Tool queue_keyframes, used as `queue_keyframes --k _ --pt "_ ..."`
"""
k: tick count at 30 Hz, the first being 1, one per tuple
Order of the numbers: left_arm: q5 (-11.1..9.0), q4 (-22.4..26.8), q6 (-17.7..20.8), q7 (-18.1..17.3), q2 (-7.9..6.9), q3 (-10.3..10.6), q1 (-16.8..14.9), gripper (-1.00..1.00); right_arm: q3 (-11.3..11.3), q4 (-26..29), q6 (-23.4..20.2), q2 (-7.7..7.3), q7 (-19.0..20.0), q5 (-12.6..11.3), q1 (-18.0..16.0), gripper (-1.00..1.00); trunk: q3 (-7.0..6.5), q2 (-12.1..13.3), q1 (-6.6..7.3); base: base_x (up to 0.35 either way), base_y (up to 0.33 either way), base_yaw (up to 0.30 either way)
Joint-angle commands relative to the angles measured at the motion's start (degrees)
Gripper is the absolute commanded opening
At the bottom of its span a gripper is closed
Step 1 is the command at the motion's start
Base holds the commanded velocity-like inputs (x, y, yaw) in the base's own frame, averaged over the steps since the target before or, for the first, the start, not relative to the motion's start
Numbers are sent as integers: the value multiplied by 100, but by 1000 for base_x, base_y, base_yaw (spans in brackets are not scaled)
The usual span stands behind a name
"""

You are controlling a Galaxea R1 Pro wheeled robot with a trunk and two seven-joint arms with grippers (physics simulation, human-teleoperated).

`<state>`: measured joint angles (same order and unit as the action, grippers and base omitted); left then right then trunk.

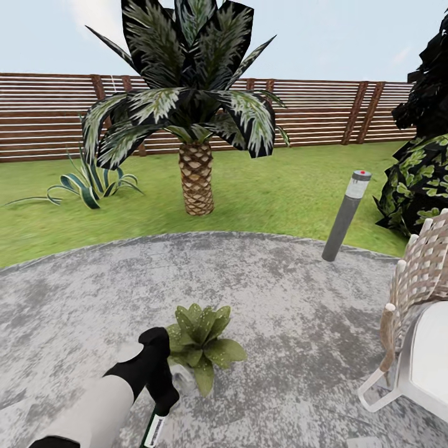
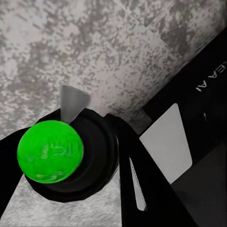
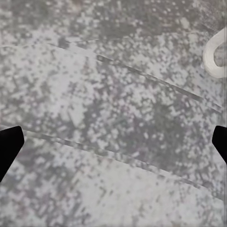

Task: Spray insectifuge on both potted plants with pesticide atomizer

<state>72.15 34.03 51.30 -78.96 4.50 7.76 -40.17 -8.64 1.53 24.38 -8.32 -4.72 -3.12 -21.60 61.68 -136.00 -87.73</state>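
One plant (image 1: 202, 345) sits in front of you on the grey patio (image 1: 292, 298), a low rosette of broad green leaves with pale specks on them, and your left gripper (image 1: 163, 398) is just at its near left side with the atomizer (image 1: 153, 429) in it. In the head view the bottle hangs below the fingers, dark green with a white label; in the left wrist view its bright green top (image 2: 50, 151) fills the space between the dark fingers (image 2: 151, 189), so you have the left jaws clamped on the bottle. Pickup looks done, then. Whether those specks on the leaves are insectifuge or just leaf pattern you cannot settle from here, and no mist hangs in the air, so judge this plant as not yet fully covered. Nothing resembling a second small rosette shows on the patio or lawn; the palm (image 1: 196, 177) far ahead, the striped agave (image 1: 93, 183) at far left, the grey lamp (image 1: 346, 214) to the right and the wicker chair (image 1: 423, 274) at near right are not your targets. Your right gripper (image 3: 113, 142) looks down at bare paving with its two dark fingertips (image 3: 8, 142) well apart, holding nothing. What is left, by this reading: finish spraying this plant, then find and cover the other one.
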Motion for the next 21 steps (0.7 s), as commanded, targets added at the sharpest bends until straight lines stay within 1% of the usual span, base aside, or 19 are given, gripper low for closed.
queue_keyframes --k 1,3,6,9,11,14,15,17,21 --pt "32 7 56 -28 35 4 4 -100 -50 -4 14 -2 -22 -31 -3 100 5 -2 1 0 0 2" --pt "17 7 56 -3 87 -4 11 -100 -50 -4 14 -3 -21 -31 -3 100 5 -2 1 0 0 0" --pt "18 10 56 63 34 -48 106 -100 -50 -4 14 -3 -21 -31 -3 100 5 -2 1 0 0 0" --pt "18 8 56 521 -71 -113 268 -100 -50 -4 14 -3 -21 -31 -3 100 5 -2 1 0 0 0" --pt "11 12 56 695 -88 -123 300 -100 -50 -4 14 3 -24 -31 -3 100 5 -2 1 0 0 0" --pt "5 26 56 740 -8 -130 308 -100 -50 1 14 15 -27 -31 -3 100 5 -2 1 0 0 0" --pt "-93 66 56 749 119 -139 308 -100 -50 -1 14 22 -29 -31 -3 100 5 -2 1 0 0 0" --pt "-243 77 54 758 116 -134 308 -100 -50 2 14 23 -29 -31 -3 100 5 -2 1 0 0 -16" --pt "-288 29 46 767 43 -126 315 -100 -50 2 14 23 -28 -31 -3 100 5 -2 1 0 0 -178"
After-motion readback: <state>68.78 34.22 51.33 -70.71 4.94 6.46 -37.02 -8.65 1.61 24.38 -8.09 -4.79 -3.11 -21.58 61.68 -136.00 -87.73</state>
